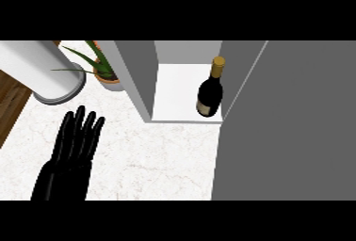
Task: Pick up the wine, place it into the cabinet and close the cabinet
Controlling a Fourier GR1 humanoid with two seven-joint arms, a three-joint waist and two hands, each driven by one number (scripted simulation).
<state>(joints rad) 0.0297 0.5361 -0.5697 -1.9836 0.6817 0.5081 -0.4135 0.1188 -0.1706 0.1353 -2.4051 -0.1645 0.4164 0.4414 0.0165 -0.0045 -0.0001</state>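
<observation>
A dark wine bottle with a gold cap stands upright inside the open cabinet, near the front right of its white floor. The cabinet's grey door swings out toward me and fills the right side of the view. My left hand lies over the marble counter at the lower left, fingers straight and pointing away, holding nothing. It is well clear of the cabinet. No right hand shows anywhere; the door may be hiding it.
A potted green plant stands just left of the cabinet. A large white cylinder on a grey base stands at the far left. Wooden floor shows past the counter's left edge.
</observation>
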